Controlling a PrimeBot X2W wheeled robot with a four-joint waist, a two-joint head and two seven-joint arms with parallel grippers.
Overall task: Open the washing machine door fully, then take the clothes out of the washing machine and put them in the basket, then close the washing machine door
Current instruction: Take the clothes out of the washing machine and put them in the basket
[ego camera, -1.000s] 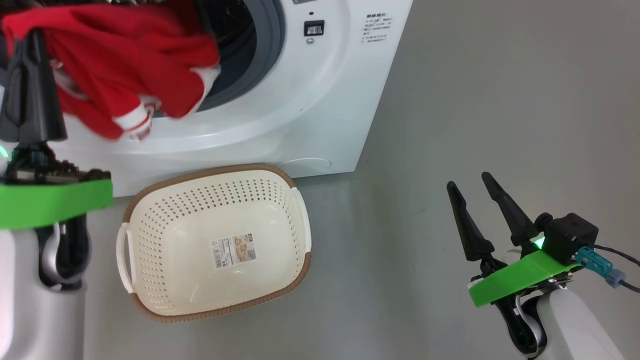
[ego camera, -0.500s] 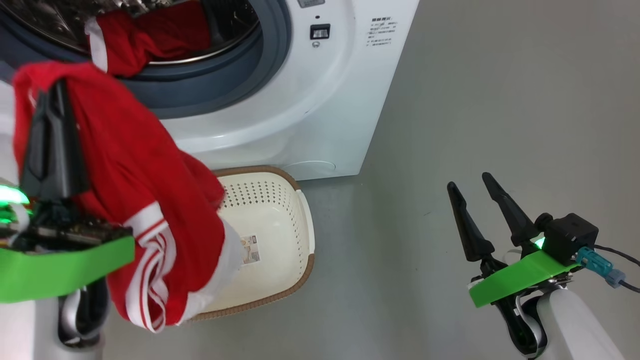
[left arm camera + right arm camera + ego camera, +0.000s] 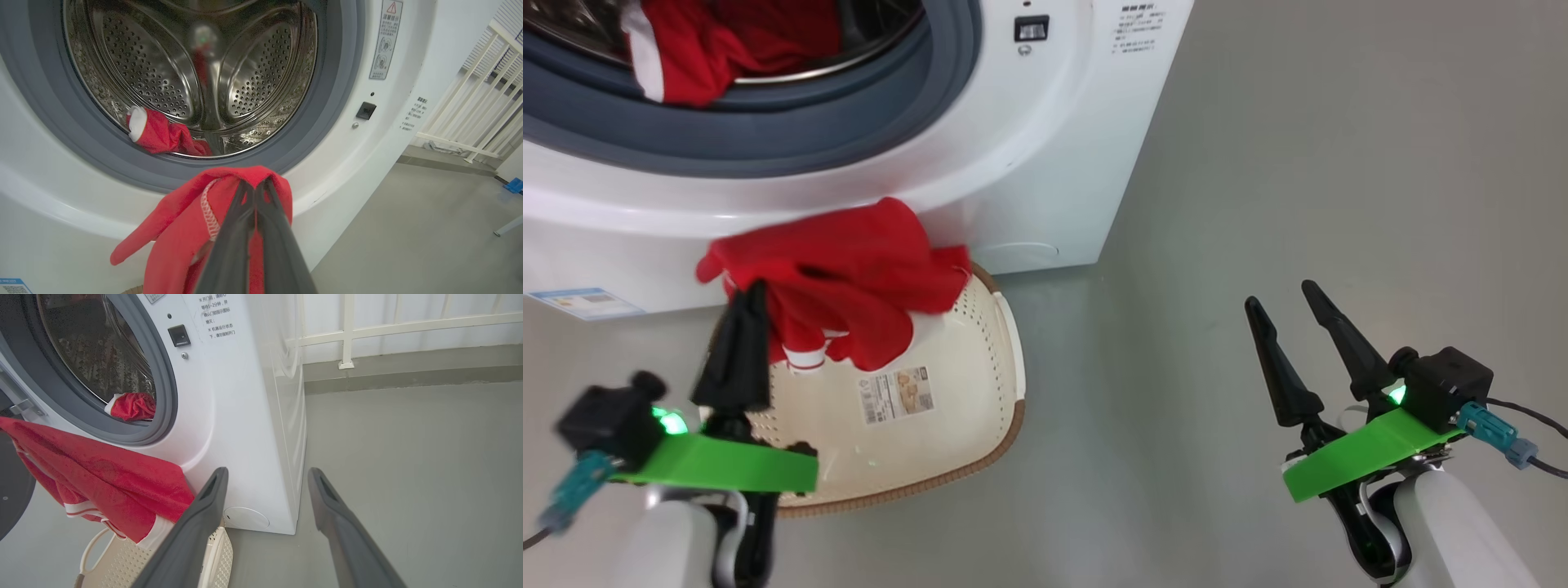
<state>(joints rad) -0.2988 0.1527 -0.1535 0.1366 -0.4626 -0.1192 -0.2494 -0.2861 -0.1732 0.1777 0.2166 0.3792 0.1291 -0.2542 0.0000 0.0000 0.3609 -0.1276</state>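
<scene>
The left pincer [image 3: 758, 287], shut on a soft red white-trimmed garment [image 3: 849, 261], has swung down from the steel drum [image 3: 253, 81] over the cream perforated plastic basket [image 3: 980, 359]: ready to release. Another red piece [image 3: 703, 49] waits inside; the right pincer [image 3: 1282, 296] gapes empty.

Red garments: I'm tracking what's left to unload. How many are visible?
2. One red garment hangs from the shut left gripper above the basket; the other red garment lies at the front lip of the washing machine drum. More may be hidden deeper inside.
</scene>
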